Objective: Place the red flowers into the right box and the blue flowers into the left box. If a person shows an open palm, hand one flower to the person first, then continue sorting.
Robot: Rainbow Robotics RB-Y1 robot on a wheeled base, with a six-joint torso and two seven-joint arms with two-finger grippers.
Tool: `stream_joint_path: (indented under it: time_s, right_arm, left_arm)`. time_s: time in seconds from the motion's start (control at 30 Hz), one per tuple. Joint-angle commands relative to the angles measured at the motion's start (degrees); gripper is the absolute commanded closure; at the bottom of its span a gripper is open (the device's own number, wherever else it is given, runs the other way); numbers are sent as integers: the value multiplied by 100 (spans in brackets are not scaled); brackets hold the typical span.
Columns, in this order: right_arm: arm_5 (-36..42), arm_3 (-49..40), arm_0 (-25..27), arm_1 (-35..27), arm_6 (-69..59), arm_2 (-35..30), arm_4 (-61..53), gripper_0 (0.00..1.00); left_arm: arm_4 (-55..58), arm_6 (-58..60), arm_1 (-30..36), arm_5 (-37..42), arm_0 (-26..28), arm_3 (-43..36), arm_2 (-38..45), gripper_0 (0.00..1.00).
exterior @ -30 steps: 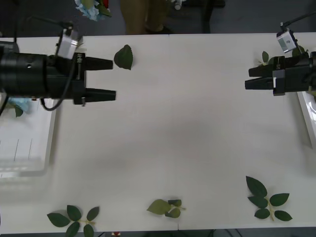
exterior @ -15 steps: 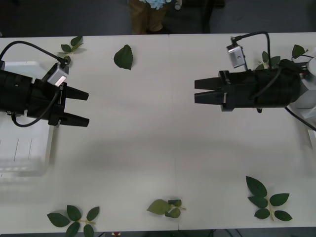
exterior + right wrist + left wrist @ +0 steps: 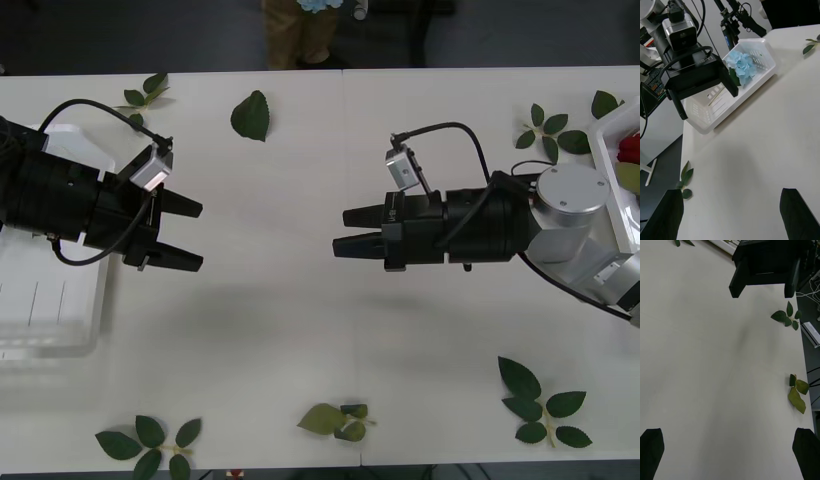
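My left gripper (image 3: 198,236) hangs open over the table's left half, with nothing between its fingers. It faces my right gripper (image 3: 340,232), which is also open and holds nothing near the middle. The left box (image 3: 55,330) lies at the left edge. In the right wrist view a blue flower (image 3: 742,64) rests inside the left box (image 3: 765,73), behind my left gripper (image 3: 707,99). A red flower (image 3: 630,147) lies in the right box (image 3: 606,165) at the right edge. The left wrist view looks at my right gripper (image 3: 762,292). A person's tan trousers (image 3: 290,35) stand beyond the far edge, with a bit of pale blue (image 3: 318,5) in front.
Loose green leaf sprigs lie scattered: a single leaf (image 3: 250,115) at the back, sprigs at the front left (image 3: 148,445), front middle (image 3: 335,420) and front right (image 3: 540,405), and more near the right box (image 3: 550,130). Bare table lies between the grippers.
My right arm has swung left from the right box to the table's middle. My left gripper has drawn back left and toward the front. The pale blue at the far edge shifted right.
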Motion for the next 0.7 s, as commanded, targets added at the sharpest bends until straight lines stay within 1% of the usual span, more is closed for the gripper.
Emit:
stream_joint_path:
  time_s: [0.03,0.27,0.7]
  right_arm:
    - [-167,-151,30,-162,149,-15,130,25]
    - [-291,-151,30,-135,149,-24,-45,25]
    - [-291,-151,30,-135,149,-24,-45,26]
  left_arm:
    - [-26,-214,-51,-53,66,-62,-88,0]
    - [-26,-214,-51,-53,66,-62,-88,0]
    - [-26,-214,-51,-53,66,-62,-88,0]
